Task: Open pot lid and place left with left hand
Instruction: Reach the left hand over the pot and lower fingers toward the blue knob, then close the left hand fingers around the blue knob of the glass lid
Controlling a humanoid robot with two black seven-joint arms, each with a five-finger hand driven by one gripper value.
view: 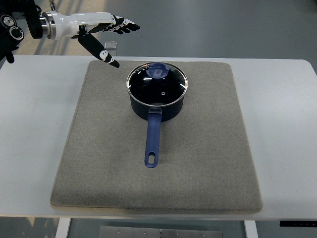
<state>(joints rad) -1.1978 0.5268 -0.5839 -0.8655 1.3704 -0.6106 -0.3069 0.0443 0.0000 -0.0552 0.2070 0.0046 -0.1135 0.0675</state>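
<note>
- Left hand [101, 34] sits in the upper left of the frame, arm entering from the left edge, white shell with black finger segments.
- Fingers [124, 25] stretched out and pointing right, thumb [99, 51] splayed down and to the right; hand is spread and holding nothing.
- Thumb tip hangs over the upper left corner of the mat [198, 163], short of the pot, not touching it.
- Pot [156, 106] is dark blue, standing upright in the upper middle of the frame, on the mat's upper centre.
- Lid [157, 85] is glass with a metal rim, seated flat on the pot, closed.
- Lid knob [158, 71] is blue, sitting toward the upper side of the lid.
- Pot handle [152, 139] is blue, running straight down toward the bottom of the frame, with a hanging hole at its end.
- Mat is grey-brown, rectangular, covering most of the white table [282, 124]; bare table shows left and right of it.
- Small clear object [111, 46] beyond the table's far edge, just above the mat's upper left corner, below the fingers; can't tell what it is.
- Hand and lid are apart, hand up and left of the pot.
- Right arm not visible.
</note>
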